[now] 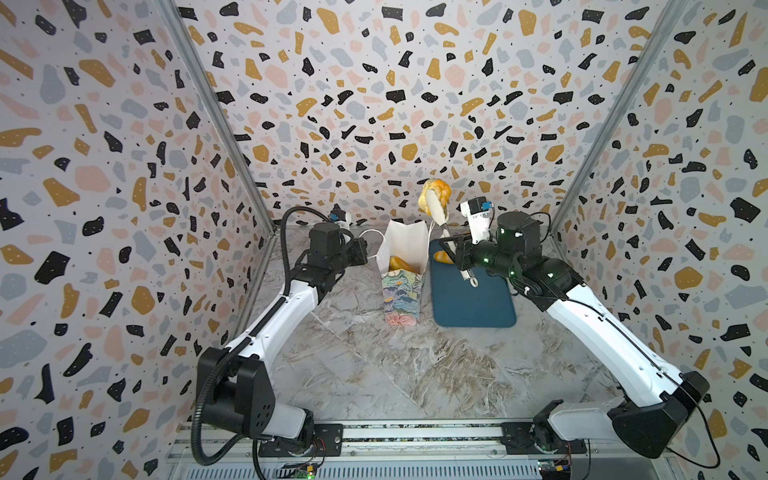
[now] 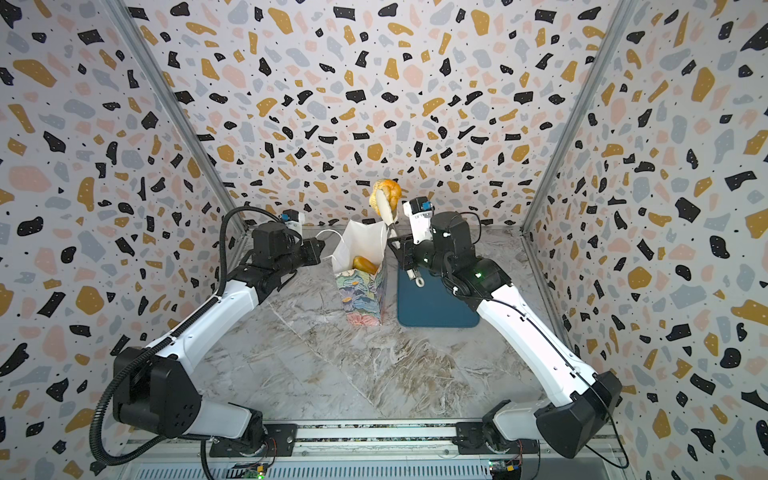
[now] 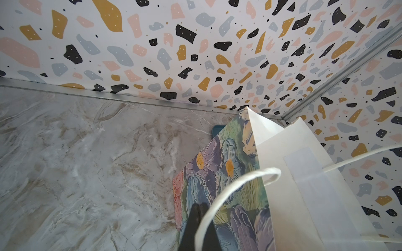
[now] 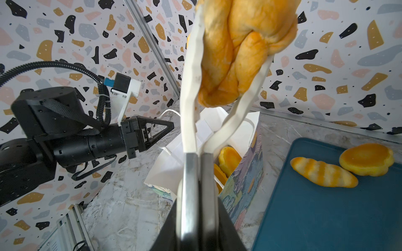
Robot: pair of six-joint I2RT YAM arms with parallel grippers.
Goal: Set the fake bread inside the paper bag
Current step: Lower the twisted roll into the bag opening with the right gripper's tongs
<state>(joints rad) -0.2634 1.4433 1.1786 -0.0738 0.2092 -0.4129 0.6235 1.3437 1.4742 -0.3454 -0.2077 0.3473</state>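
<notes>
A braided bread (image 4: 243, 50) is pinched in tongs (image 4: 193, 173) clamped by the right claw (image 4: 196, 217) at one o'clock above the paper bag (image 1: 401, 299), whose handle (image 3: 235, 184) loops over the left claw (image 3: 199, 208), seemingly to keep it open.

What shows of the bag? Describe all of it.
The bag stands upright and open on the marble table, beside the teal tray. Stiff paper: pastel painted flowers outside, white inside, white cord handles. Golden bread lies within. One handle loops over the shut left gripper.
</notes>
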